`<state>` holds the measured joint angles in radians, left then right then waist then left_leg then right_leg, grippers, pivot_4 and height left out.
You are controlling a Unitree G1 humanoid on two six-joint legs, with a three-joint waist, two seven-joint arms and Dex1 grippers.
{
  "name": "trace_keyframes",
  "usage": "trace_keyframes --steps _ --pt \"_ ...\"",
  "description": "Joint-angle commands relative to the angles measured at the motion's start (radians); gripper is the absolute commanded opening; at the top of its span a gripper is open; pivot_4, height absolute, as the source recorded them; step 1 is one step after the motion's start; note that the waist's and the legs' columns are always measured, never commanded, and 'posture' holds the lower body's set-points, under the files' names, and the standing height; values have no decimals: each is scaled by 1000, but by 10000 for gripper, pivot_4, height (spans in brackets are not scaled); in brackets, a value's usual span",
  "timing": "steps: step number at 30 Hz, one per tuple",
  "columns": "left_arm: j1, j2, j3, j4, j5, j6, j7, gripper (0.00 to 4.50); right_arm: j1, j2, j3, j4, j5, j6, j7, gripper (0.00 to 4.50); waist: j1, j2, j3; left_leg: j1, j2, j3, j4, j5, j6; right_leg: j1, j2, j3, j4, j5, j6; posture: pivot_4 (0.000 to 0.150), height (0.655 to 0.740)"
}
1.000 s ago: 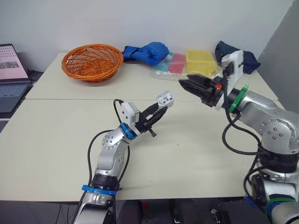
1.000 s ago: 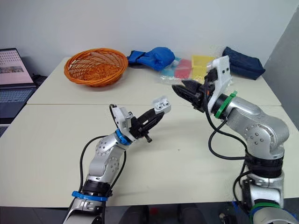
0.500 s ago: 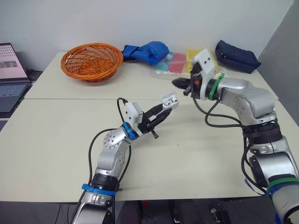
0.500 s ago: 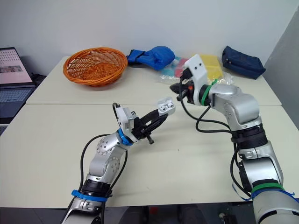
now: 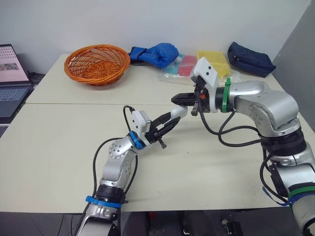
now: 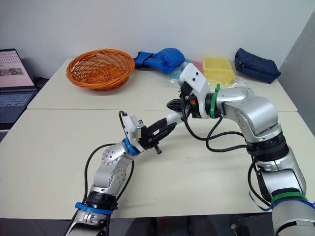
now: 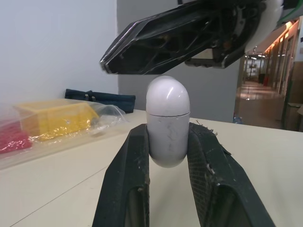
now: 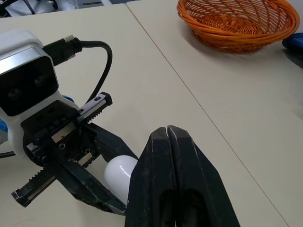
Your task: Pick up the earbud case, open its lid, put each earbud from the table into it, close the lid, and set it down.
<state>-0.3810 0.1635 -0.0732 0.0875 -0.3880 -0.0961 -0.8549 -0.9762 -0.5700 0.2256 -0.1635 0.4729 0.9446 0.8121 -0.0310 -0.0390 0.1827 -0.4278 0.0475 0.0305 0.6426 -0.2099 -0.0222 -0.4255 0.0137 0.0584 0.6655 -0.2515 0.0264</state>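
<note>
The white earbud case [image 7: 167, 120] stands upright between my left gripper's fingers, its lid down, with a thin seam around the middle. My left gripper [image 5: 173, 115] is shut on the case and holds it a little above the table's centre. My right gripper [image 5: 173, 100] reaches in from the right, shut with its two black fingers pressed together. Its tips sit just over the top of the case [image 8: 119, 170]. In the left wrist view the right gripper [image 7: 106, 64] hangs right above the lid; I cannot tell whether they touch.
An orange wicker basket [image 5: 97, 64] stands at the back left. Along the back edge lie a blue cloth [image 5: 155, 54], a yellow box in a plastic bag [image 5: 211, 61] and a navy pouch [image 5: 250, 59]. A laptop [image 5: 10, 73] sits off the table's left.
My right gripper has swung in from the right and down onto the case. The case's lid, open before, now lies shut. The left gripper has kept its hold.
</note>
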Motion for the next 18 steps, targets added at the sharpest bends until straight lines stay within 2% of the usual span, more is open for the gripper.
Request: trace_keyframes --steps 1,6,12,14,17,18 --pt "-21 -19 17 -19 -27 7 21 7336 44 4 -32 -93 -45 -76 -52 256 0 0 0 0 0 0 0 0 0 0 0 0 0 0 0 1500 7400" --pt "-30 -19 15 -20 -26 5 14 7336 153 30 -22 -151 -105 -103 -141 256 0 0 0 0 0 0 0 0 0 0 0 -1 0 0 0 1500 7400" --pt "-42 -18 15 -5 -29 1 -1 7336 207 20 -20 -154 -144 -122 -156 256 0 0 0 0 0 0 1 0 0 0 0 -5 0 1 0 1500 7400" --pt "-50 -15 17 0 -34 10 -6 7336 218 36 -75 -167 -112 -117 -160 256 1 0 0 0 0 -1 1 0 0 1 0 -7 0 1 0 1500 7400" --pt "-76 -9 45 -4 -84 97 13 7336 237 97 -240 -217 50 -83 -157 256 2 0 0 -2 0 -4 2 0 0 1 0 -10 0 1 0 1500 7400" --pt "-87 1 47 -11 -103 141 8 7336 243 92 -269 -233 78 -96 -135 1867 2 0 0 -3 0 -5 2 0 0 1 0 -11 0 1 0 1500 7400"
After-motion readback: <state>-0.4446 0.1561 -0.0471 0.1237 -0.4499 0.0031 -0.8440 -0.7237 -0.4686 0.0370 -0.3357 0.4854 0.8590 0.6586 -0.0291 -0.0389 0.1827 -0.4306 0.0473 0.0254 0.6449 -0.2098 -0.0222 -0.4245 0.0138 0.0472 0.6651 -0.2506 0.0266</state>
